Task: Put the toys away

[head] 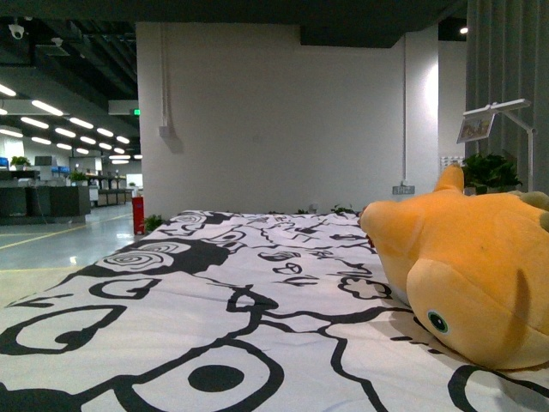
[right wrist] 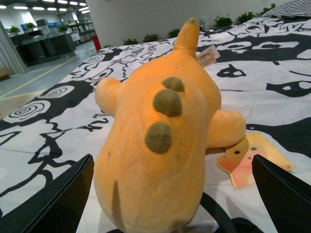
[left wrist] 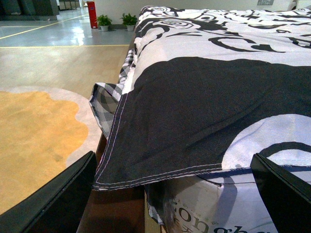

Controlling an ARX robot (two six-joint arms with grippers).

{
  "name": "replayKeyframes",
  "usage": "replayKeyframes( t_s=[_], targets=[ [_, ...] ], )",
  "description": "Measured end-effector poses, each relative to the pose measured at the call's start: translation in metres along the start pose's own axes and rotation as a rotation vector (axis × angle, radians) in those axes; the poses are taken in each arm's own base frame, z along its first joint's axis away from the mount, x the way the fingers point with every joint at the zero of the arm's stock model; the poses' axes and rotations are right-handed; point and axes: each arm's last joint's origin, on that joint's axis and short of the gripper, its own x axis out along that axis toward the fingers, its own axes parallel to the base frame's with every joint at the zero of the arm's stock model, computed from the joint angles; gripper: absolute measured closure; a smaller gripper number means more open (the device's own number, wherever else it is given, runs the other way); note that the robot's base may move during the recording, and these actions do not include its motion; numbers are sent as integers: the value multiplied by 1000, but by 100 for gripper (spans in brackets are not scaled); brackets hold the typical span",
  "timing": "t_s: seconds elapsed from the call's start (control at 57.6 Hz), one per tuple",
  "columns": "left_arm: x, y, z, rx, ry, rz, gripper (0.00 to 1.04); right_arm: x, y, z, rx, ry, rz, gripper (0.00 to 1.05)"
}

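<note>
Currently the plush toy [head: 463, 257] lies on the black-and-white patterned cover [head: 214, 292], toward the cover's right side as the front view shows it, with its head and one teal eye [head: 438, 322] at the cover's near end. In the right wrist view the plush toy [right wrist: 160, 131] is seen from behind and above: the body is yellow-orange, three olive-green spots [right wrist: 167, 102] run along its back, and a paper tag [right wrist: 207, 57] sits at its far end on the cover [right wrist: 58, 121]. A flat orange-and-yellow piece [right wrist: 252, 162] lies on the cover, partly tucked under one of the toy's limbs. The right gripper [right wrist: 172, 158] is spread wide and grasps nothing; its black fingers [right wrist: 58, 199] stand on either side of the toy's near end without visible contact. The left gripper [left wrist: 172, 160] is likewise released and empty, with its fingers [left wrist: 58, 199] well apart, and it faces the stitched hem of the cover [left wrist: 194, 97]. Under that hem show a grey box with printed lettering [left wrist: 209, 213] and a checked fabric layer [left wrist: 104, 97]. Beyond the cover's far left corner a red cylinder [head: 138, 215] stands on the floor.
</note>
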Motion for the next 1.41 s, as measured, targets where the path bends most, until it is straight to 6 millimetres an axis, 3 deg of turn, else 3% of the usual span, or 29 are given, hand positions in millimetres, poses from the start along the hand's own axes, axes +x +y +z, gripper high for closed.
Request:
replayKeyframes(
  t_s=[0.365, 0.573, 0.903, 1.407],
  targets=[
    [0, 0, 0, 0, 0, 0, 6, 18, 23, -6, -15, 2, 59, 6],
    [0, 0, 0, 0, 0, 0, 6, 33, 33, -20, -14, 16, 78, 6],
    [0, 0, 0, 0, 0, 0, 6, 44, 62, -29, -36, -8, 126, 6],
    [0, 0, 0, 0, 0, 0, 6, 69, 83, -30, -260, -198, 50, 6]
  ],
)
